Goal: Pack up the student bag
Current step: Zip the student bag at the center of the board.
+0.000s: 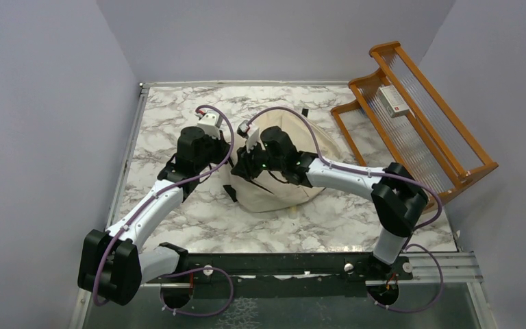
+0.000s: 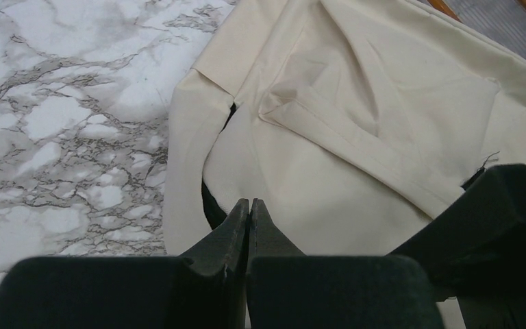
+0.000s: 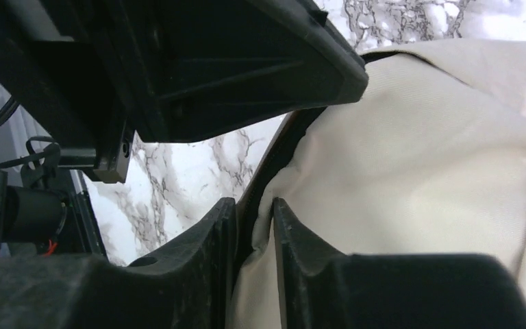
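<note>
The student bag (image 1: 284,185) is a cream fabric backpack lying flat in the middle of the marble table; it also shows in the left wrist view (image 2: 356,116) and the right wrist view (image 3: 418,171). My right gripper (image 1: 241,171) is at the bag's left edge. In the right wrist view it (image 3: 255,205) is closing on a fold of cream fabric and the black zipper edge. My left gripper (image 1: 220,159) is just left of it. In the left wrist view it (image 2: 248,203) is shut with nothing between the fingers, its tips over the bag's left side.
A wooden rack (image 1: 418,116) leans at the back right with a small box (image 1: 392,101) on it. Grey walls close in the table on the left, back and right. The left arm's body (image 3: 212,62) hangs close above my right gripper.
</note>
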`<state>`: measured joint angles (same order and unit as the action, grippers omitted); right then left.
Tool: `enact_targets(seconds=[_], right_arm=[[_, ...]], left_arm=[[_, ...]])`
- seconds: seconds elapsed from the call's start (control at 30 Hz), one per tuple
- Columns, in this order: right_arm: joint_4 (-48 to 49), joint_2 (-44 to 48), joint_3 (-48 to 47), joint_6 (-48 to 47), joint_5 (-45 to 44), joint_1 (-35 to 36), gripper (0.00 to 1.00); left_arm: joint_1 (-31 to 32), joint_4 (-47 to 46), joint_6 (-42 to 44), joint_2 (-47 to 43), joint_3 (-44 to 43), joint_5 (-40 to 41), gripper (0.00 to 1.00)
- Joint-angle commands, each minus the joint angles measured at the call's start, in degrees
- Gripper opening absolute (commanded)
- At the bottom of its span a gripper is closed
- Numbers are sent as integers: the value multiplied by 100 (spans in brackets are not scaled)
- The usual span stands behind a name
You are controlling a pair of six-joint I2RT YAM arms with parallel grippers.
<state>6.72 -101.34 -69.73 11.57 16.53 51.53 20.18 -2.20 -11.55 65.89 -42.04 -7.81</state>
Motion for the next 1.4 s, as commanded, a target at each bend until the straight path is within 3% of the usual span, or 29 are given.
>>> enact_targets(seconds=[0.0,0.1,0.17,0.57,0.77,1.0,1.37], right_arm=[[656,157,302,-211,-65,117,22],[877,404,652,-301,246,115,5],[907,584,869,-392,486,120,1],[204,1607,1665,-1427,1793,117,0],[-272,1885,1753,-1877,2022,118,1],[-220,2308,2088,-2325,2426,116,0],[37,2915,2506,-2864,2479,118,1]], left_arm=[[-32,-142,-83,-10,-138,-173,0],[-32,-50,-144,49,-183,-34,0],[-32,17,-206,80,-190,69,0],[-32,59,-516,256,-180,483,0],[-78,45,-482,719,-570,737,0],[-190,52,-401,1609,-1104,662,0],[-190,-213,-682,2582,-1221,429,0]])
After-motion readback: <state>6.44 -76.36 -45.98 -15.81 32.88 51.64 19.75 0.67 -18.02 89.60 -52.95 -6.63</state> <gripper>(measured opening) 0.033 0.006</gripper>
